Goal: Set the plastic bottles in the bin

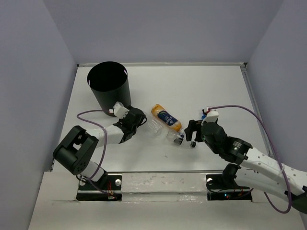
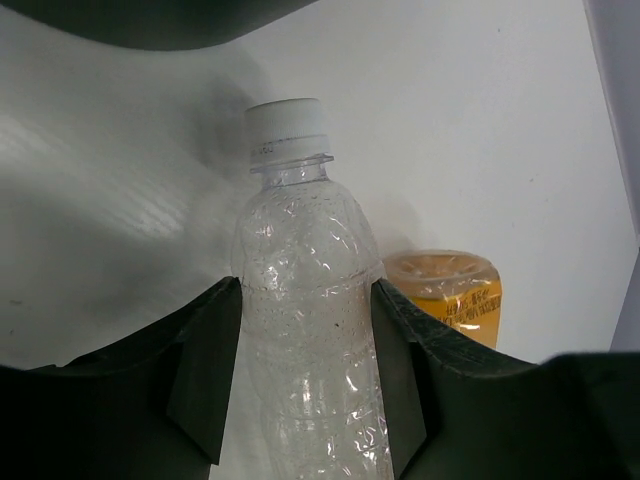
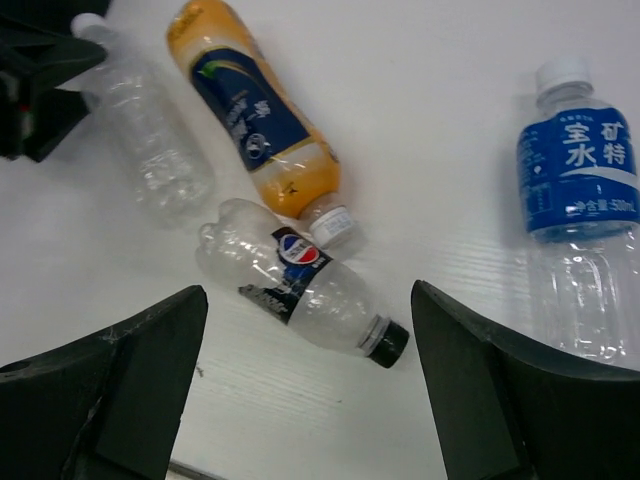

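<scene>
A clear bottle with a white cap point(image 2: 300, 250) lies on the table between the fingers of my left gripper point(image 2: 306, 290), which press on both its sides. It also shows in the top view point(image 1: 153, 127). An orange bottle with a blue label point(image 1: 166, 117) lies beside it. My right gripper point(image 3: 308, 293) is open and empty, hovering over a clear dark-capped bottle point(image 3: 300, 275). A blue-labelled bottle point(image 3: 580, 190) lies to the right of it. The black bin point(image 1: 112, 96) stands at the far left, just beyond my left gripper point(image 1: 136, 120).
Grey walls close the table at the back and on both sides. The right arm point(image 1: 230, 146) covers most of the blue-labelled bottle in the top view. The left arm's base point(image 1: 114, 181) sits at the near left edge.
</scene>
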Robot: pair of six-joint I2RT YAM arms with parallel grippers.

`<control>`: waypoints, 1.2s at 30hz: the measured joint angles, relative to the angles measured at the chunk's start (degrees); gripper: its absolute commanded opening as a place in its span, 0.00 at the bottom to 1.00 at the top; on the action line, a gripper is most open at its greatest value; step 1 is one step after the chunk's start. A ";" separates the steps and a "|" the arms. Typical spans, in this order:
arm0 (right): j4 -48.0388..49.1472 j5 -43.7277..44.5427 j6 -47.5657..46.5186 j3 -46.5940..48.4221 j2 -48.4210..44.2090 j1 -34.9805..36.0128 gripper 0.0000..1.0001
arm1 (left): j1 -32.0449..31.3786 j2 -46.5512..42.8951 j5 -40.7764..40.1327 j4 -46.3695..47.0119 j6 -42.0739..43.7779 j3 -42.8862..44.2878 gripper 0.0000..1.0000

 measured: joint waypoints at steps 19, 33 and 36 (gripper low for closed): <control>-1.05 -12.96 -9.05 15.63 35.36 -34.36 0.95 | -12.72 -33.03 -9.38 -23.08 13.14 3.96 0.22; -0.90 -18.58 -12.17 15.89 48.96 -39.17 0.74 | 0.44 -29.44 -20.57 -16.55 44.09 34.34 0.22; -0.90 -19.23 -12.76 16.44 49.81 -39.17 0.63 | 7.87 -24.65 -19.32 -16.11 46.31 37.73 0.22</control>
